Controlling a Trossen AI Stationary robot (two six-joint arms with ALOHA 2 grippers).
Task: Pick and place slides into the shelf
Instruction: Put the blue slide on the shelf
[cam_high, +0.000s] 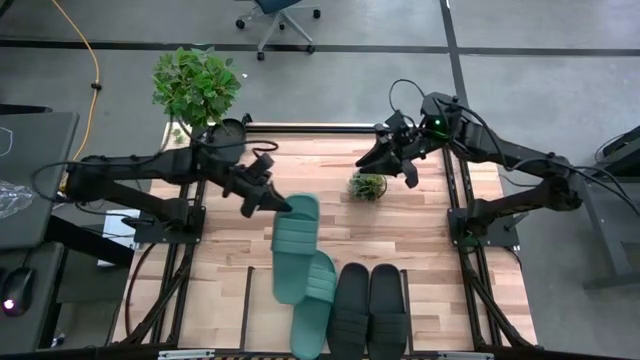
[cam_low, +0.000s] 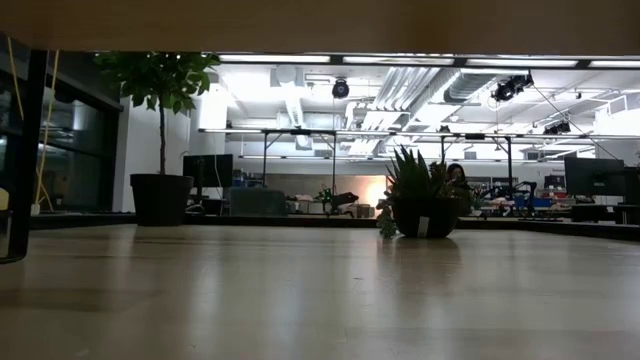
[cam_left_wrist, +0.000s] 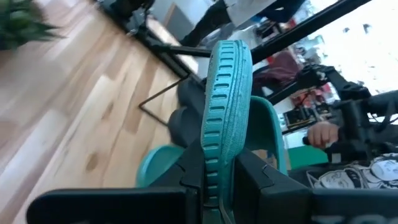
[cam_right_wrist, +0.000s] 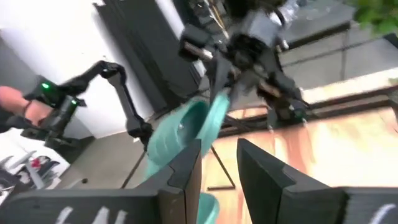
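- Four slides in the high view: two teal, two black.
- Left gripper (cam_high: 282, 205) is clamped on the toe end of one teal slide (cam_high: 296, 247); the left wrist view shows the ribbed sole edge (cam_left_wrist: 225, 118) pinched between the two dark fingers (cam_left_wrist: 261, 180), sandal tipped on its side.
- Held slide reaches away from the left gripper toward the front edge of the table (cam_high: 330, 220), lifted at the gripper end.
- Second teal slide (cam_high: 313, 305) lies just past the held one's far end and partly under it, overlapping.
- Black slides (cam_high: 369, 310) sit side by side, touching, just beside the second teal one on the side away from the left arm.
- Right gripper (cam_high: 388, 160) hovers near the small potted plant (cam_high: 368, 186), well apart from all the slides; fingers (cam_right_wrist: 186, 168) spread, nothing between them.
- Large leafy plant (cam_high: 196, 85) stands behind the left arm at the table's back corner.
- Low view: bare light-wood surface of the shelf (cam_low: 320, 290), no sandal on it, both plants visible beyond.
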